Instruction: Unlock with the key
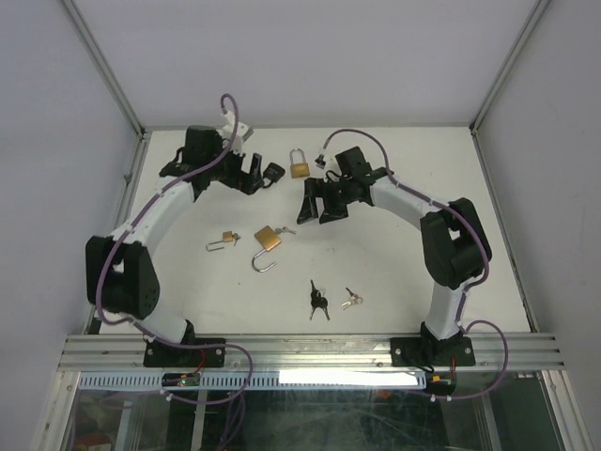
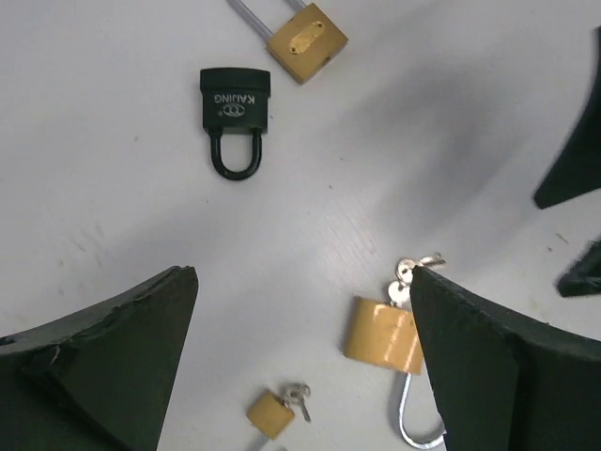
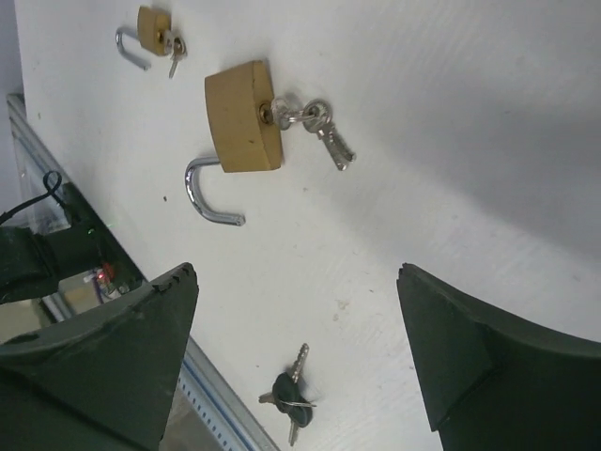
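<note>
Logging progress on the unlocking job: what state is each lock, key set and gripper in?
large brass padlock, shackle open, key inserted
small brass padlock, shackle open, key inserted
black padlock, shackle shut, no key
long-shackle brass padlock, shackle shut
black-headed keys, loose, in no lock
silver keys, loose, in no lock
left gripper, open, empty
right gripper, open, empty

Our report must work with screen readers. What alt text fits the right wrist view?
A brass padlock lies on the white table, shackle open, keys in its keyhole. A smaller open padlock and black-headed keys lie nearby; the open right claw frames the bottom.
</note>
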Tool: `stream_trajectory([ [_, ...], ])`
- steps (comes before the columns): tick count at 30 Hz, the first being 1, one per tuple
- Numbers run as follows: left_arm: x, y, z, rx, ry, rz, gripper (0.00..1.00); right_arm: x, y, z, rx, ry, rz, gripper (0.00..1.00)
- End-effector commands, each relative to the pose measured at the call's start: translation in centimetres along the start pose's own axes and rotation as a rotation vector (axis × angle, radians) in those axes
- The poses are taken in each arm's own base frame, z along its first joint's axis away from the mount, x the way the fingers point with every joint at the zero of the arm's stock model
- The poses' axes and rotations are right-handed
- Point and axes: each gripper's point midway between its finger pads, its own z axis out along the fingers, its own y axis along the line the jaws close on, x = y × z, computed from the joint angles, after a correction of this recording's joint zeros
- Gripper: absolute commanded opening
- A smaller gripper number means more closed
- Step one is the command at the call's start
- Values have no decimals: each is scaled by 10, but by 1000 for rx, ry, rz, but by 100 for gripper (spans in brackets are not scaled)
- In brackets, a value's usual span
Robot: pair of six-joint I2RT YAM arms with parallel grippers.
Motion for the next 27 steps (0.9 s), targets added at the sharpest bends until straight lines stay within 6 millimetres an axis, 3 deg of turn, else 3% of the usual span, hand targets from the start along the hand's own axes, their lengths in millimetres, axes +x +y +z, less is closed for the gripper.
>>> stream_trajectory([
  [1, -20, 28, 60, -130, 59, 130, 99, -28, 5, -45, 110, -127, -116, 90],
  [5, -31, 54, 115, -170, 112, 116, 99, -23, -3, -59, 173, -134, -143, 90],
  [7, -38, 56, 134, -169, 102, 159, 99, -20, -4, -62, 180, -135, -144, 90],
  [11, -26, 66, 167, -219, 139, 199, 99, -11, -12, -63, 203, -121, -138, 90],
  [13, -14, 72, 178, -226, 166, 213, 99, -10, -12, -63, 201, -119, -142, 90],
  [18, -1, 58, 201, -102, 169, 225, 99, -10, -14, -61, 198, -112, -136, 90],
  [23, 30, 64, 214, -102, 243, 216, 99, -14, -13, -62, 200, -117, -150, 89],
  [27, 42, 65, 217, -98, 274, 224, 87, -14, -14, -63, 205, -113, -149, 89],
])
